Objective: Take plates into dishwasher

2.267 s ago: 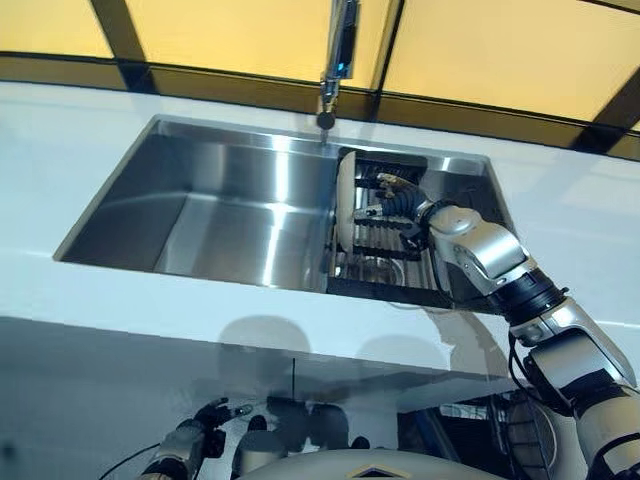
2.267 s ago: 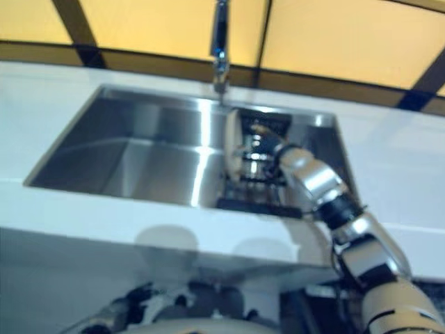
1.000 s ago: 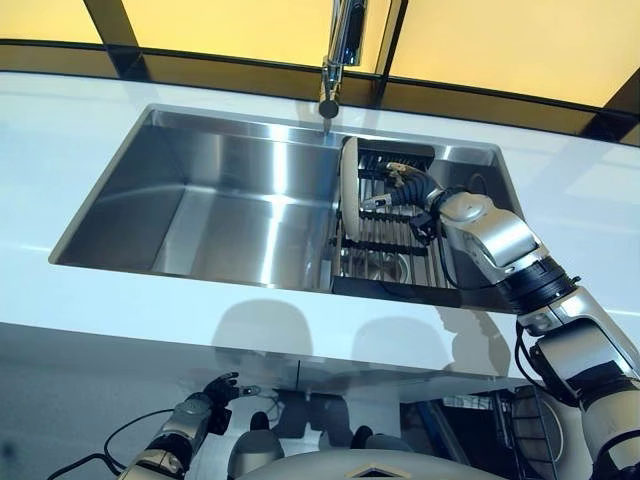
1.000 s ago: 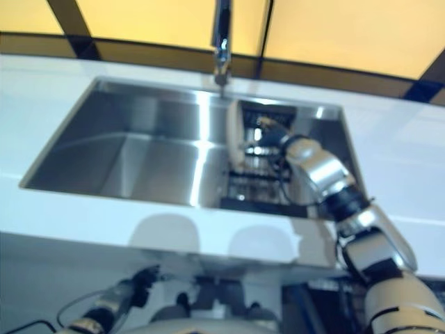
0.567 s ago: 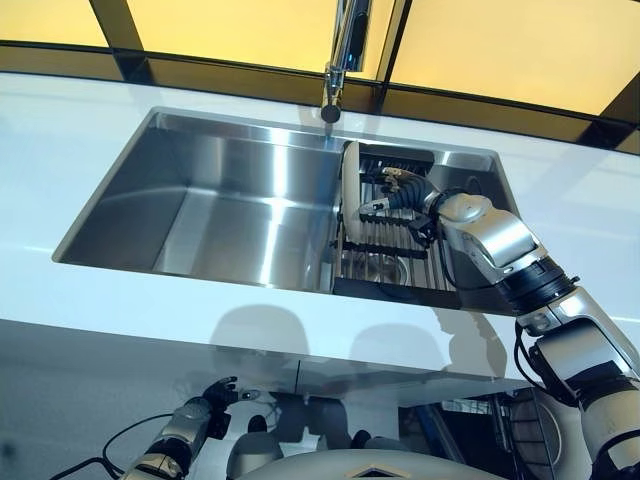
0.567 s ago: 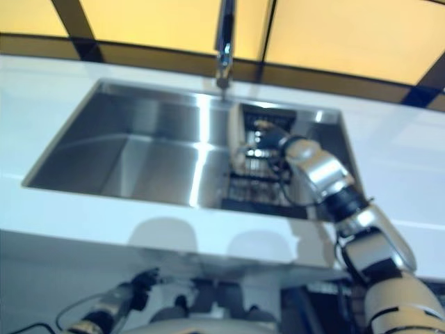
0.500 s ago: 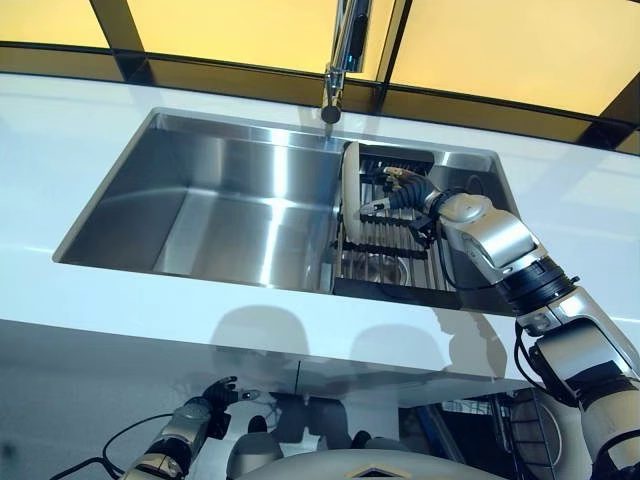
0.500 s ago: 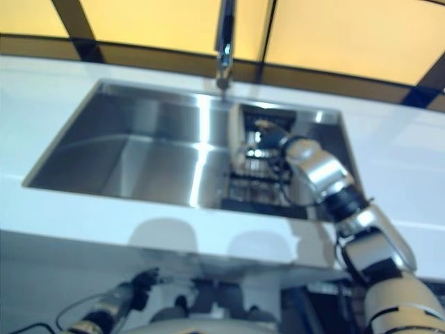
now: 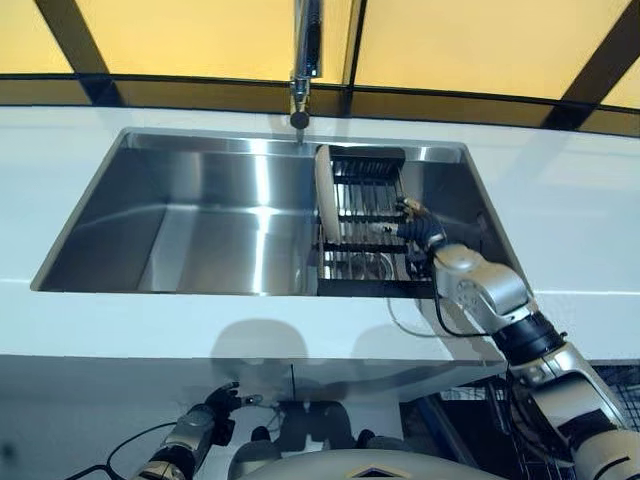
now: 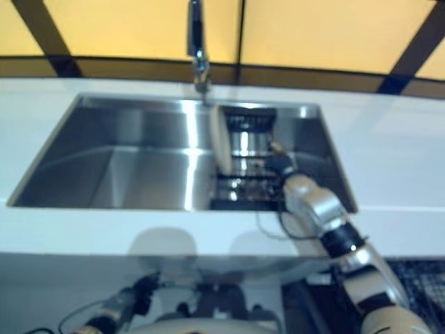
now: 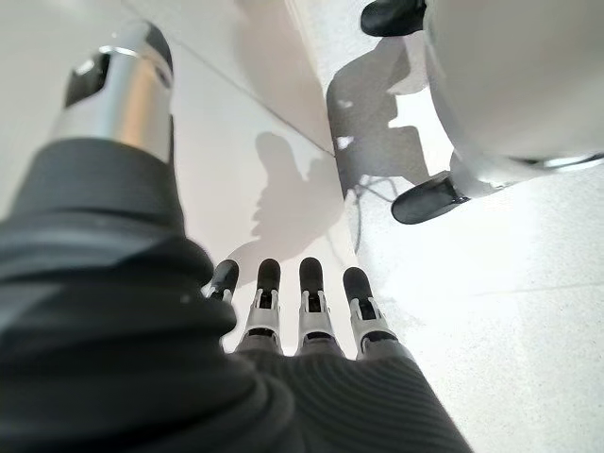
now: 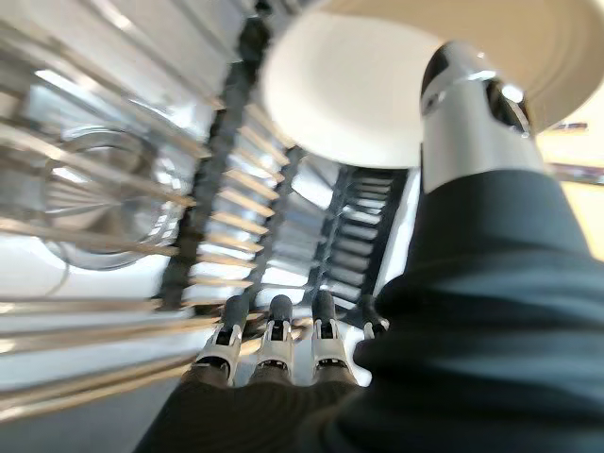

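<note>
A white plate (image 9: 324, 190) stands on edge at the left end of a black dish rack (image 9: 368, 205) in the right part of the steel sink (image 9: 190, 225). My right hand (image 9: 418, 228) is low over the right side of the rack, a short way from the plate and not touching it. In the right wrist view its fingers (image 12: 274, 332) are straight and hold nothing, and the plate (image 12: 359, 85) shows past the thumb. My left hand (image 9: 212, 410) hangs below the counter edge, with straight fingers (image 11: 304, 297) over the floor.
A faucet (image 9: 303, 60) stands at the back of the sink, just above the plate. White countertop (image 9: 570, 200) surrounds the sink. A round drain (image 12: 104, 198) shows under the rack tines. The left sink basin holds nothing.
The camera has shifted. My right hand has drawn back from the plate toward the right front of the rack. The plate stays standing in the rack.
</note>
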Robot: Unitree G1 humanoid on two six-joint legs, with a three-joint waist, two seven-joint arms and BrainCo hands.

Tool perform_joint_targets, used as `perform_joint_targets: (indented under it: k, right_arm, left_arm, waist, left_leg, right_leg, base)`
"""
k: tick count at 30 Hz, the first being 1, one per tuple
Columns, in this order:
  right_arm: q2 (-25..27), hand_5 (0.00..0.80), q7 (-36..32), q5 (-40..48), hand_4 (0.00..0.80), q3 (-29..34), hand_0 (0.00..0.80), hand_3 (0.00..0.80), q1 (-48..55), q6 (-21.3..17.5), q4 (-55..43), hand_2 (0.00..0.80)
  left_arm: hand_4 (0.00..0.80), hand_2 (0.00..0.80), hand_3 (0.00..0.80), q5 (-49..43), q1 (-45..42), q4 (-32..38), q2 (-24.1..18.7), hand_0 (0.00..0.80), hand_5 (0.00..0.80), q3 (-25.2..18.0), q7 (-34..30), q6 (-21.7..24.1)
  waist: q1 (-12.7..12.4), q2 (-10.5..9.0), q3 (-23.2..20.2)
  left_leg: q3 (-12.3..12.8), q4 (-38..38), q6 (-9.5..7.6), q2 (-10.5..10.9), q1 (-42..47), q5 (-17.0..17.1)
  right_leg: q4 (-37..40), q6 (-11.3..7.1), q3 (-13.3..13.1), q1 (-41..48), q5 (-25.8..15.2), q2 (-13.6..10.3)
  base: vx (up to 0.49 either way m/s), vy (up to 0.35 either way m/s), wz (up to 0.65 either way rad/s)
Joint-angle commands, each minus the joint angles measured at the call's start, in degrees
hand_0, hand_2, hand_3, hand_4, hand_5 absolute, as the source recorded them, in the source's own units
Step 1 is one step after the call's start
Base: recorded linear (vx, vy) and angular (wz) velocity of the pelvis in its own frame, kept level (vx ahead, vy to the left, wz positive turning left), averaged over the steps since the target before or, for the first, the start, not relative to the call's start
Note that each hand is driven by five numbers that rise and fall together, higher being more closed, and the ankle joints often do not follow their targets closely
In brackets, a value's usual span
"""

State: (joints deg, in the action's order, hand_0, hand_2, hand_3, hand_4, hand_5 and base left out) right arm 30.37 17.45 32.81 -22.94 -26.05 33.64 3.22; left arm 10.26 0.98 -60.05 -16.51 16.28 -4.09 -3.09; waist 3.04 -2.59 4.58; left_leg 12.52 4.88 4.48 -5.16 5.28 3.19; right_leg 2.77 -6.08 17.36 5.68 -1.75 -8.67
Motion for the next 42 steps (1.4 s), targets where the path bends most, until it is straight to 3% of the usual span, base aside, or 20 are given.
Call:
perform_joint_targets:
  k: [1,8,17,27,35,42]
  right_arm:
    - [0.6,0.0,-0.4,0.7,0.0,1.7,0.0,0.0,-1.1,-4.3,-5.1,0.0]
    - [-1.3,0.0,3.6,2.8,0.0,1.3,0.0,0.0,2.2,-6.3,-5.4,0.0]
    - [-3.4,0.0,-1.1,-6.5,0.0,-2.9,0.0,0.0,2.6,-5.8,-5.2,0.0]
    - [-2.0,0.0,-5.4,-11.0,0.0,-6.8,0.0,0.0,-6.2,-1.7,-3.0,0.0]
    - [0.4,0.0,-11.8,-17.3,0.0,-7.3,0.0,0.0,-14.6,-0.1,2.8,0.0]
    - [1.9,0.0,-14.0,-16.9,0.0,-7.5,0.0,0.0,-19.2,-0.9,8.6,0.0]
  left_arm:
    - [0.0,0.0,0.0,1.9,3.5,-2.1,-0.4,0.0,0.0,1.5,0.9,2.4]
    - [0.0,0.0,0.0,2.5,2.9,-1.3,0.0,0.0,0.0,1.8,1.6,2.5]
    - [0.0,0.0,0.0,2.8,2.9,-0.5,0.6,0.0,0.0,2.7,2.1,2.2]
    - [0.0,0.0,0.0,2.2,4.5,-1.1,0.2,0.0,0.0,3.4,1.6,1.4]
    - [0.0,0.0,0.0,0.7,5.6,-1.9,-0.5,0.0,0.0,3.9,0.8,0.4]
    - [0.0,0.0,0.0,-0.6,6.1,-1.8,-1.2,0.0,0.0,4.1,0.0,-0.7]
  waist:
    - [-0.3,-0.4,0.9]
    - [-0.1,-0.19,1.1]
    - [-0.6,0.29,1.2]
    - [-2.8,-0.23,1.1]
    - [-4.9,-1.44,0.5]
    - [-5.9,-2.24,0.1]
  left_leg:
    - [2.0,-3.1,-0.97,-1.3,1.3,-4.9]
    - [2.3,-3.0,-1.23,-1.2,1.3,-5.0]
    - [2.1,-2.8,-1.35,-0.9,1.0,-4.9]
    - [0.9,-2.6,-1.11,-0.6,0.6,-4.5]
    - [-0.2,-2.2,-0.79,-0.6,0.5,-4.3]
    - [-0.7,-2.5,-0.64,-0.7,0.5,-4.3]
  right_leg:
    - [-3.1,-1.97,-4.8,-2.8,1.0,-0.8]
    - [-3.3,-2.12,-5.0,-3.1,1.1,-0.9]
    - [-2.8,-2.15,-4.5,-3.0,0.9,-1.1]
    - [-2.5,-2.15,-2.8,-2.3,0.8,-1.5]
    - [-2.0,-2.21,-1.2,-1.3,0.7,-1.6]
    - [-2.0,-2.28,-0.6,-0.8,0.6,-1.7]
  base:
    - [-0.024,0.028,-0.07]
    - [-0.005,0.009,-0.03]
    - [0.0,0.0,0.0]
    - [0.001,0.0,0.01]
    - [0.014,-0.011,0.08]
    - [0.016,-0.018,0.08]
